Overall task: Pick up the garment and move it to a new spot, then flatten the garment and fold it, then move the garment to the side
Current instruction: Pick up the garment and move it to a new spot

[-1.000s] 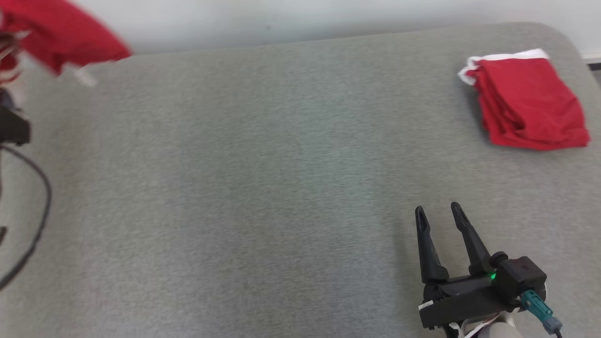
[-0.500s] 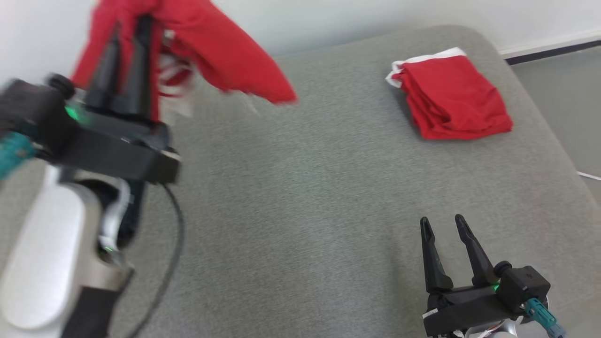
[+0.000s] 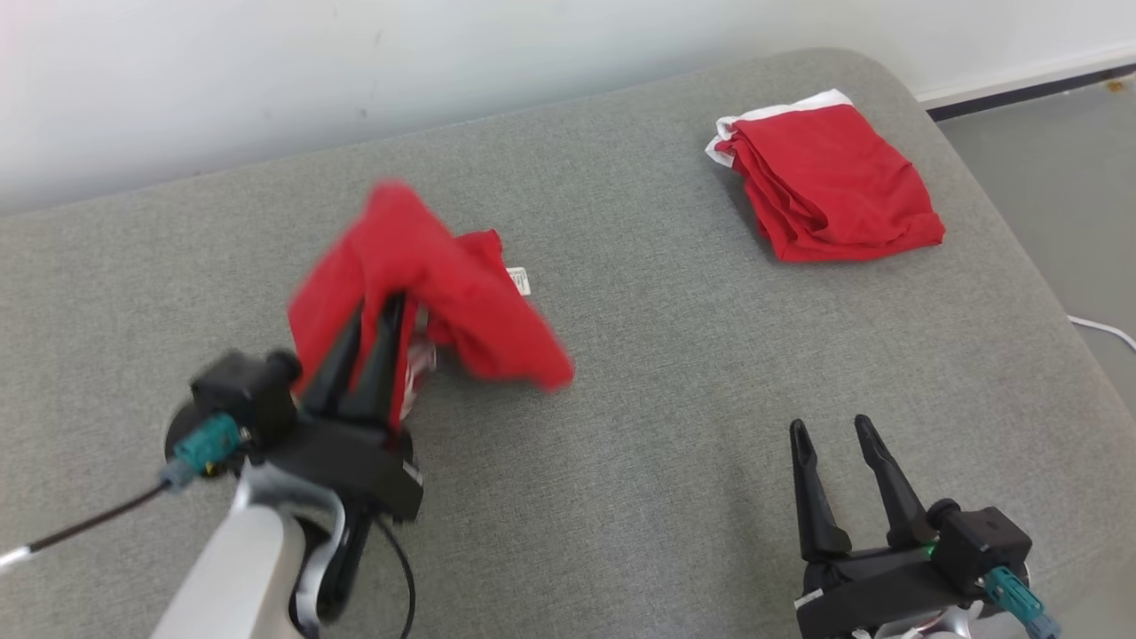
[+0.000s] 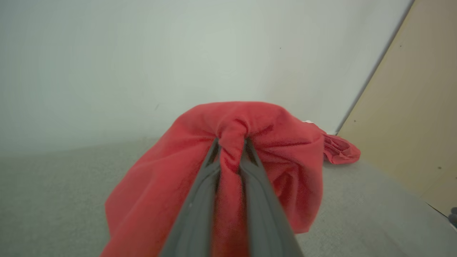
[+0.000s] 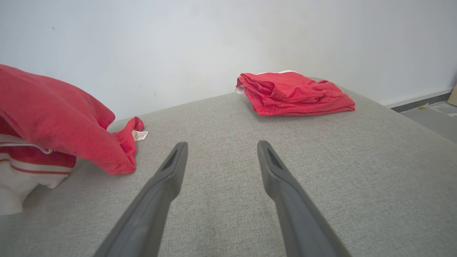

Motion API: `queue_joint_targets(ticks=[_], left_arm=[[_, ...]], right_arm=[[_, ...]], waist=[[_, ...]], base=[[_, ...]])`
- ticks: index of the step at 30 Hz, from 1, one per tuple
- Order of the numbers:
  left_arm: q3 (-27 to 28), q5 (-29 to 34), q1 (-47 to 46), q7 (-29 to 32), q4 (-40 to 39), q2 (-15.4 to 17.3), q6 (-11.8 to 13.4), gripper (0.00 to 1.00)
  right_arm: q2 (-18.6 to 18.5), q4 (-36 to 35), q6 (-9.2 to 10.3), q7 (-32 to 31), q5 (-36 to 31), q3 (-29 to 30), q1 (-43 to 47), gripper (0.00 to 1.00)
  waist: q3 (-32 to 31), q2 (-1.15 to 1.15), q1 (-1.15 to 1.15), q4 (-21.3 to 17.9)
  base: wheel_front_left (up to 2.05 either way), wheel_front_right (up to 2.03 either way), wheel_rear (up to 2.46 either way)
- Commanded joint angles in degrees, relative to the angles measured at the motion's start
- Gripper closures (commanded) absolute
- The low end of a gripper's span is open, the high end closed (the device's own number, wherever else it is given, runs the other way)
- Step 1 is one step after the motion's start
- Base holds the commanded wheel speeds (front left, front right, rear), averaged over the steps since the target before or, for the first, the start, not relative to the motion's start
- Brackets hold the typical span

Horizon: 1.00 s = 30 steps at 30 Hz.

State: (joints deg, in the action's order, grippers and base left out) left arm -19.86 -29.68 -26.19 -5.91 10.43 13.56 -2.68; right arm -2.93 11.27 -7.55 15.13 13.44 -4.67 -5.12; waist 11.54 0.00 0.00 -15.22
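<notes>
Left gripper (image 3: pixel 377 306) is clamped on the red garment (image 3: pixel 426 275), its two dark fingers drawn close together with a bunch of cloth pinched between them. The head view blurs that grasp. The left wrist view makes it plain: a twisted ridge of red fabric runs down between the fingers of the left gripper (image 4: pixel 231 142), and the rest of the garment (image 4: pixel 160 178) drapes down on both sides over the grey surface (image 4: pixel 35 200). That view also takes in a tan panel (image 4: pixel 410 107) meeting the pale wall at the right.

From the head, the garment sits over the left half of the surface (image 3: pixel 621 444), towards the wall (image 3: pixel 355 71), with a small white label (image 3: pixel 518 280) at its far edge. The right wrist view shows the garment (image 5: pixel 53 114) from the side: a white part with red stripes (image 5: pixel 21 167) sits under the red fold, and the lower folds seem to touch the surface (image 5: pixel 321 160), with the label (image 5: pixel 140 135) lying just beside them.

The right gripper (image 3: pixel 831 424) is at the near right, its fingers spread apart and holding nothing. In its own view the right gripper (image 5: pixel 222 144) points across bare grey cloth.

A second red garment with a white edge (image 3: pixel 834 186) lies folded at the far right corner, well apart from both grippers. It shows again in the right wrist view (image 5: pixel 296 94) as a low stack near the wall.
</notes>
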Motion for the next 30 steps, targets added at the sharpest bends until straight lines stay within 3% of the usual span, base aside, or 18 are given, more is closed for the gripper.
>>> queue_joint_targets(ticks=[1,11,12,13,18,24,30], left_arm=[[-0.19,-0.74,1.28,-1.33,3.25,-0.81,-0.95,1.00],[-5.74,-1.13,3.83,-5.39,21.94,-3.93,-3.87,1.00],[-6.18,-0.83,3.54,-5.84,22.80,-4.06,-3.82,0.32],[-6.51,-0.77,3.31,-6.21,23.51,-4.31,-4.00,0.00],[-7.21,-0.78,3.25,-7.88,23.12,-4.60,-4.28,0.00],[-6.60,-1.05,4.91,-8.88,14.95,-3.42,-4.36,0.00],[-3.23,-0.39,8.25,-9.11,6.46,0.19,-1.26,0.00]], right_arm=[[0.09,0.18,0.09,0.01,0.14,-0.35,-0.61,0.00],[0.08,0.68,0.09,0.00,-0.08,-0.47,0.35,0.00],[0.08,0.72,0.09,0.00,-0.19,-0.48,0.42,0.00],[0.08,0.72,0.09,0.00,-0.28,-0.39,0.52,0.00],[0.08,0.92,0.09,0.00,-0.57,-0.04,1.91,0.00],[0.10,1.08,0.09,0.00,-1.16,1.15,3.98,0.00],[0.08,0.83,0.10,0.00,-1.58,2.16,5.00,0.00]], waist=[[0.14,0.00,0.00,-0.19],[-1.08,0.00,0.00,-0.36],[-1.37,0.00,0.00,-0.19],[-1.77,0.00,0.00,0.06],[-3.94,0.00,0.00,1.45],[-6.86,0.00,0.00,4.98],[-8.87,0.00,0.00,7.42]], base=[[0.00,0.00,0.00],[0.00,0.00,0.00],[0.00,0.00,0.00],[0.00,0.00,0.00],[0.00,0.00,0.00],[0.00,0.00,0.00],[0.00,0.00,0.00]])
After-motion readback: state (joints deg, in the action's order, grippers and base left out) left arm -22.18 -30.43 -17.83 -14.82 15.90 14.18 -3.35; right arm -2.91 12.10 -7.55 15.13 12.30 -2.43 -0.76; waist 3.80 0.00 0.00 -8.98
